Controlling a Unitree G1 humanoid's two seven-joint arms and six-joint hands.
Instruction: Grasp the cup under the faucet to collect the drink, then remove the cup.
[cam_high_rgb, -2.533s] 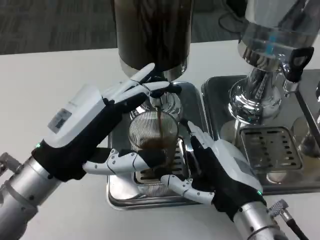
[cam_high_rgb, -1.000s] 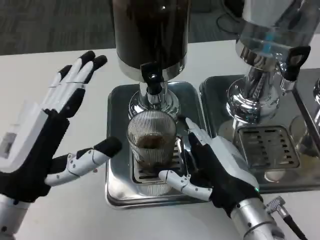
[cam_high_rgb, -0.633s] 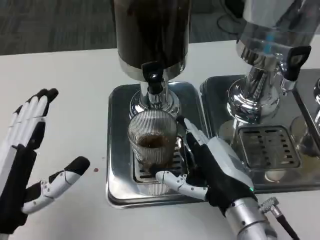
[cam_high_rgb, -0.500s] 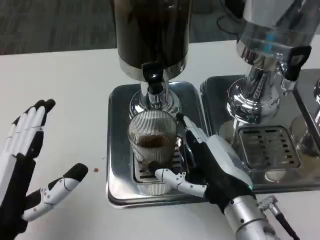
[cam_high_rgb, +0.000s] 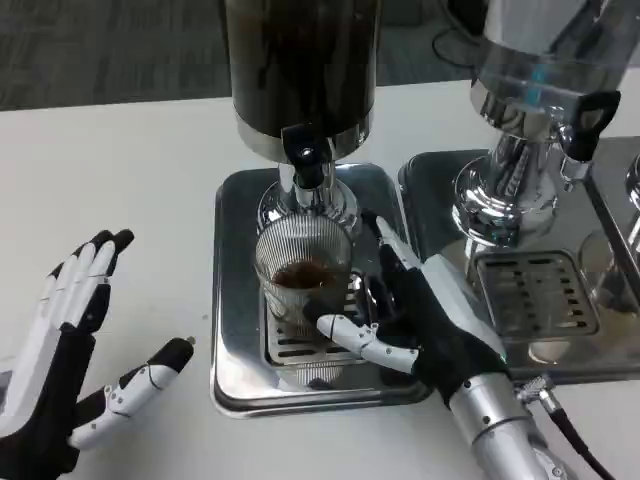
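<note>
White table (cam_high_rgb: 120, 160) runs back to dark grey carpet (cam_high_rgb: 100, 50). Dark-drink dispenser (cam_high_rgb: 300, 70) stands on a steel drip tray (cam_high_rgb: 232, 300); a second, clear dispenser (cam_high_rgb: 540, 90) stands beyond the right hand's fingers. Ribbed cup (cam_high_rgb: 303, 262), part-filled with brown drink, sits under the faucet (cam_high_rgb: 305, 155). Right hand (cam_high_rgb: 420, 315) is open beside cup, thumb across front. Left hand (cam_high_rgb: 70, 370) holds nothing, fingers spread, well apart from tray.

the cup (cam_high_rgb: 303, 262) is showing clear ribbed glass with dark brown drink inside. the tray (cam_high_rgb: 232, 300) and faucet (cam_high_rgb: 305, 160) are gleaming silver, the faucet capped black. both hands, left hand (cam_high_rgb: 70, 370) and right hand (cam_high_rgb: 425, 310), are showing white and black on the white table (cam_high_rgb: 120, 170).
</note>
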